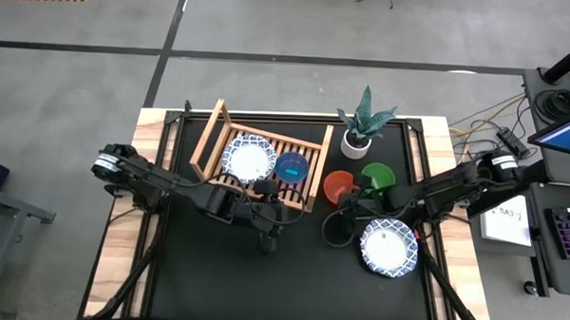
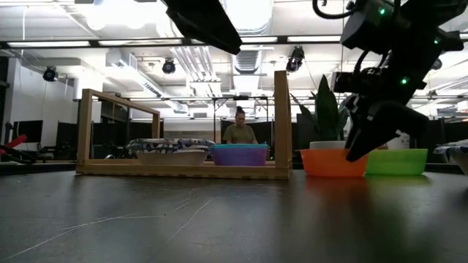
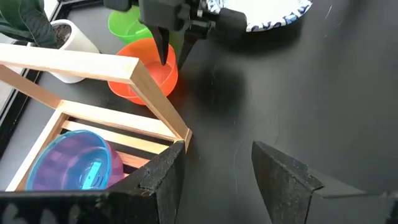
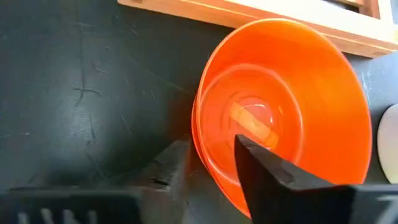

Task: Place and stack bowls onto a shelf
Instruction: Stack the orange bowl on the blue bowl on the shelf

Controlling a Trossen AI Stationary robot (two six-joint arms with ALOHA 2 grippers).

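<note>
An orange-red bowl [image 4: 286,106] sits on the black mat just off the wooden shelf [image 1: 266,159], with a green bowl [image 1: 378,177] beside it. My right gripper [image 4: 208,149] is open and tipped down over the orange-red bowl's rim, one finger inside the bowl and one outside. Whether either finger touches the bowl I cannot tell. A white, blue-rimmed bowl [image 1: 249,161] and a blue-purple bowl [image 1: 291,167] rest on the shelf's slats. A second white, blue-rimmed bowl [image 1: 388,247] lies on the mat under my right arm. My left gripper [image 3: 214,155] is open above the mat, near the shelf's near right corner.
A potted plant in a white pot [image 1: 360,134] stands at the far edge behind the green bowl. The shelf has a raised frame [image 1: 208,138] at each end. Bare mat [image 1: 215,272] lies along the near side. A person [image 2: 239,130] sits far behind the table.
</note>
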